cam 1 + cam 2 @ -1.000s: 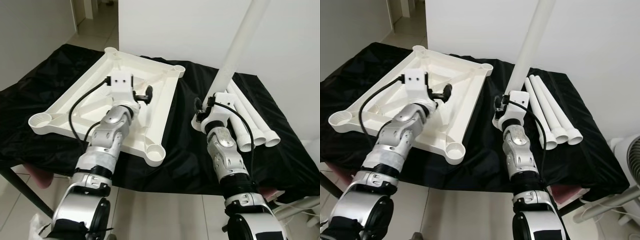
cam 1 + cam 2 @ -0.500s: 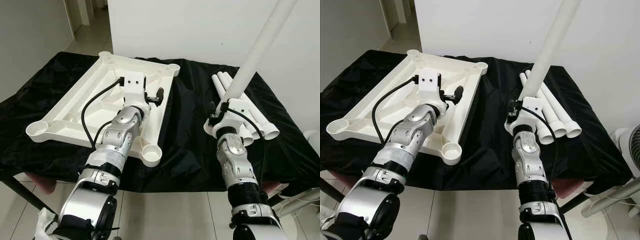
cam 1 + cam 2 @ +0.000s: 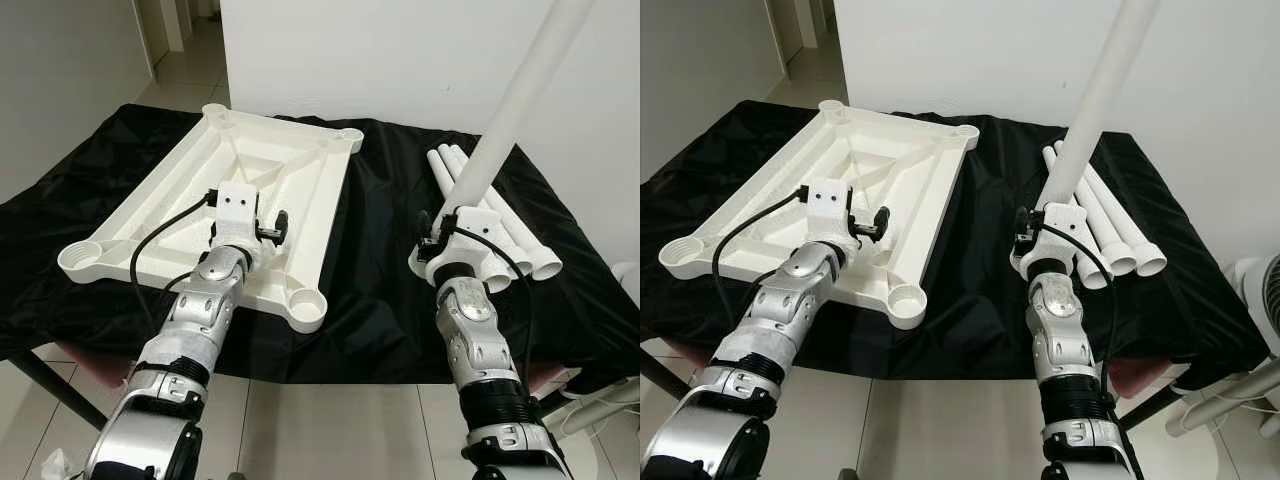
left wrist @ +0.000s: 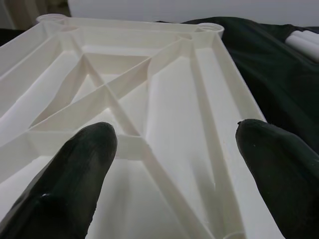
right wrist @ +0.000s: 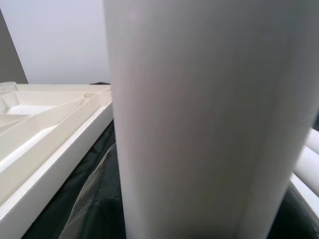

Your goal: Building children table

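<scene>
A white plastic tabletop [image 3: 300, 170] lies upside down on the black cloth, with round leg sockets at its corners, one at the near right [image 3: 307, 303]. My left gripper [image 4: 174, 134] hovers low over the tabletop's near ribbed part [image 3: 255, 228]. It is open, and its two black fingers [image 4: 84, 164] stand wide apart with nothing between them. My right gripper [image 3: 452, 232] is shut on a long white table leg [image 3: 515, 100], held above the cloth and leaning up and to the right. The same leg [image 5: 199, 124] is close up in the right wrist view.
Three more white legs [image 3: 1110, 225] lie side by side on the cloth, just right of the right gripper. The black-draped table [image 3: 380, 300] has its front edge near me. A white wall stands behind it, and a fan [image 3: 1260, 290] at the far right.
My left gripper has moved down closer to the tabletop. The right gripper still holds the leg upright, but has moved a little at about the same height. The camera view shifted slightly.
</scene>
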Robot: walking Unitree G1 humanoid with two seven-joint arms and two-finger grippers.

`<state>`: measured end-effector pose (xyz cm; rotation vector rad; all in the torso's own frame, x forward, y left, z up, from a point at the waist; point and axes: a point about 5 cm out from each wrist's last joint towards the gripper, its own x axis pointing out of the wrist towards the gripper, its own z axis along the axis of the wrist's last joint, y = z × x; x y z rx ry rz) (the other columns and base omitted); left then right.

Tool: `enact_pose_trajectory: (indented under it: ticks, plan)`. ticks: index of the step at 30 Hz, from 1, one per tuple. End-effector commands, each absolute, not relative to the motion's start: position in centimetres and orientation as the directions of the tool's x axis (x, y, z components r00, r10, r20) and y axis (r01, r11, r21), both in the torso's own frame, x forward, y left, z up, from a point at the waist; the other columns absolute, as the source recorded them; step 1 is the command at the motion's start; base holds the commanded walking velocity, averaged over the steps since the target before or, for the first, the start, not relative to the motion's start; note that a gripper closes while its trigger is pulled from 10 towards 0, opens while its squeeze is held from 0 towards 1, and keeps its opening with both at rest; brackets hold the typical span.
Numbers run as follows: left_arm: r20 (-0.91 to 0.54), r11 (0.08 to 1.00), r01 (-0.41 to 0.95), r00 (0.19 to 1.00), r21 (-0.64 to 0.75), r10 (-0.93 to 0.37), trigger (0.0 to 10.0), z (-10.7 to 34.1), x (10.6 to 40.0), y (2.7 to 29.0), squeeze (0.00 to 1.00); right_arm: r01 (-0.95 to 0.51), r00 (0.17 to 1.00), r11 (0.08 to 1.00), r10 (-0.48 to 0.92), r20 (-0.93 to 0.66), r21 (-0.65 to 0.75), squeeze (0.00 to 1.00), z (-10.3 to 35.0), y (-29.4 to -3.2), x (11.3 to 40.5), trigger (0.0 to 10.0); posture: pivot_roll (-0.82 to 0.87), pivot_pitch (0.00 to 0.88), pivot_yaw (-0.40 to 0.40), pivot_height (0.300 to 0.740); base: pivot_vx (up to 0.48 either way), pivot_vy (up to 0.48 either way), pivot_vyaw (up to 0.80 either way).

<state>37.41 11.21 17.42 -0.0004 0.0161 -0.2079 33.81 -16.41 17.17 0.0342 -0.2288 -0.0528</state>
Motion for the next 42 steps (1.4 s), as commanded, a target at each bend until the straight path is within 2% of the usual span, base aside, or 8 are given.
enact_pose_trajectory:
  ticks: [1, 12, 16, 42]
  plan:
    - [-0.003, 0.962, 0.274, 0.962, 0.005, -0.274, 10.0, 17.8, 37.5, 10.6, 0.00, 0.071, 0.972, 0.997, -0.076, 0.223, 0.033, 0.00, 17.2, -17.0, 33.6, 10.0, -0.05, 0.000, 0.016, 0.740, 0.000, 0.000, 0.00]
    - [0.001, 0.965, 0.262, 0.965, 0.021, -0.262, 10.0, 17.9, 37.7, 11.0, 0.00, 0.087, 0.970, 0.996, -0.092, 0.227, 0.029, 0.00, 17.1, -17.4, 33.2, 10.0, -0.07, 0.002, 0.037, 0.740, 0.000, 0.000, 0.00]
    - [0.007, 0.977, 0.204, 0.979, 0.057, -0.205, 10.0, 17.6, 37.8, 11.9, 0.00, 0.073, 0.971, 0.997, -0.078, 0.224, 0.029, 0.00, 17.1, -17.0, 33.3, 10.0, -0.06, 0.000, 0.019, 0.740, 0.000, 0.000, 0.00]
    - [-0.007, 0.989, 0.123, 0.992, 0.079, -0.123, 10.0, 16.5, 37.0, 13.9, 0.00, -0.004, 0.983, 1.000, -0.002, 0.181, 0.029, 0.00, 16.3, -15.5, 34.3, 10.0, 0.08, 0.000, -0.058, 0.740, 0.000, 0.000, 0.00]
